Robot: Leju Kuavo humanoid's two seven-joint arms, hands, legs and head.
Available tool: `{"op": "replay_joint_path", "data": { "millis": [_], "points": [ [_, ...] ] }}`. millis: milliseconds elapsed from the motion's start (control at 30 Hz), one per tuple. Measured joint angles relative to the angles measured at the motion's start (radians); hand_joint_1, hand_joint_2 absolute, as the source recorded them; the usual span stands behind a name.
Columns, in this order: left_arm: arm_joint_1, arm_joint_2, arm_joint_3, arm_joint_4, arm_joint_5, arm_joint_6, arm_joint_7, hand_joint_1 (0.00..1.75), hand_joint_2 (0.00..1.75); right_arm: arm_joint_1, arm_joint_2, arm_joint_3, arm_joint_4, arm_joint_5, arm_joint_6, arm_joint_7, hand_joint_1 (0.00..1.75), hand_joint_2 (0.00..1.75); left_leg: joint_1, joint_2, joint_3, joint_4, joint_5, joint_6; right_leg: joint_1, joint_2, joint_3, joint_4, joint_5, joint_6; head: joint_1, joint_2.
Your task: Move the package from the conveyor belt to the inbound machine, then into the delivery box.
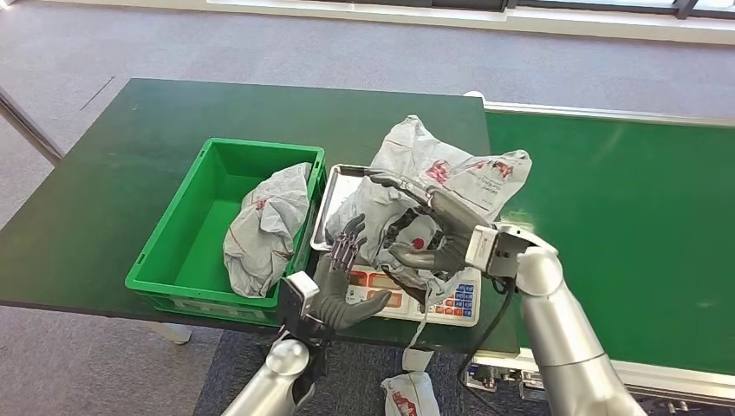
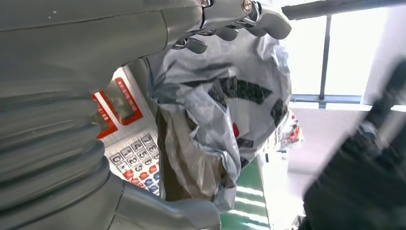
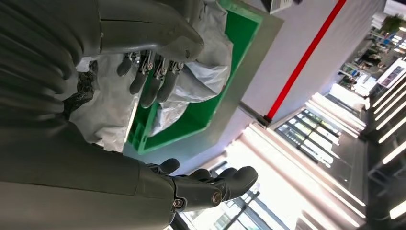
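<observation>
Right hand (image 1: 433, 234) lies against the grey package (image 1: 433, 178), which sits on the scale (image 1: 451, 299). It is open, not gripping the bag; fingers partly lost in the plastic folds. In right wrist view the fingers (image 3: 153, 76) curl toward the grey plastic, thumb apart from them.

Left hand (image 1: 342, 282) at pkg's near-left side, fingers spread, upright, holding nothing; contact w/ bag unclear. Left wrist view: fingertips (image 2: 225, 33) at the bag's edge, keypad (image 2: 136, 165) partly blocked by hand cover.

Pkg hides most of scale's steel pan (image 1: 334, 195). Green crate (image 1: 191, 234) just left of scale, second grey bag (image 1: 264, 230) inside. Green conveyor (image 1: 624, 225) to the right, cut off by frame edge.
</observation>
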Motion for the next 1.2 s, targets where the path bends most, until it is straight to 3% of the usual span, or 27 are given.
{"op": "replay_joint_path", "data": {
  "millis": [167,300,433,633,967,1200],
  "points": [
    [0.009,0.002,0.010,-0.024,-0.004,0.021,0.000,0.00,1.75,0.079,-0.020,-0.044,-0.149,0.100,0.000,-0.007,0.00,1.75,0.000,0.000,0.000,0.000,0.000,0.000,0.000,0.000,0.000,0.000,0.000,0.000,0.000,0.000],
    [0.016,0.003,0.029,-0.052,-0.007,0.059,0.000,0.00,1.75,0.162,0.006,-0.180,-0.293,0.227,0.000,-0.010,0.00,1.75,0.000,-0.001,0.000,0.000,0.000,0.000,0.000,-0.002,0.000,0.000,0.000,0.000,0.000,0.000],
    [0.022,0.004,0.050,-0.081,-0.010,0.082,-0.001,0.00,1.75,0.227,0.041,-0.320,-0.407,0.265,0.000,-0.010,0.00,1.75,0.000,0.000,-0.001,0.000,0.000,0.000,0.000,0.000,0.000,0.000,0.000,0.000,0.000,0.000],
    [0.024,0.004,0.062,-0.099,-0.010,0.083,-0.001,0.00,1.75,0.266,0.061,-0.395,-0.478,0.272,0.000,-0.010,0.00,1.75,0.000,0.001,0.000,0.000,0.000,0.000,0.000,0.000,-0.001,0.000,0.000,0.000,0.000,0.000],
    [0.027,0.005,0.069,-0.110,-0.011,0.101,0.000,0.00,1.75,0.289,0.071,-0.428,-0.512,0.260,0.000,-0.009,0.00,1.75,0.000,0.002,0.001,0.000,0.000,0.000,0.000,0.001,-0.001,0.000,0.000,0.000,0.000,0.000],
    [0.068,0.027,0.117,-0.209,-0.026,0.160,-0.001,0.00,1.75,0.456,0.134,-0.599,-0.662,0.081,0.000,-0.010,0.00,1.75,0.000,0.001,0.000,0.000,-0.003,0.000,0.000,0.000,-0.001,0.000,-0.003,0.000,0.000,0.000]
  ]
}}
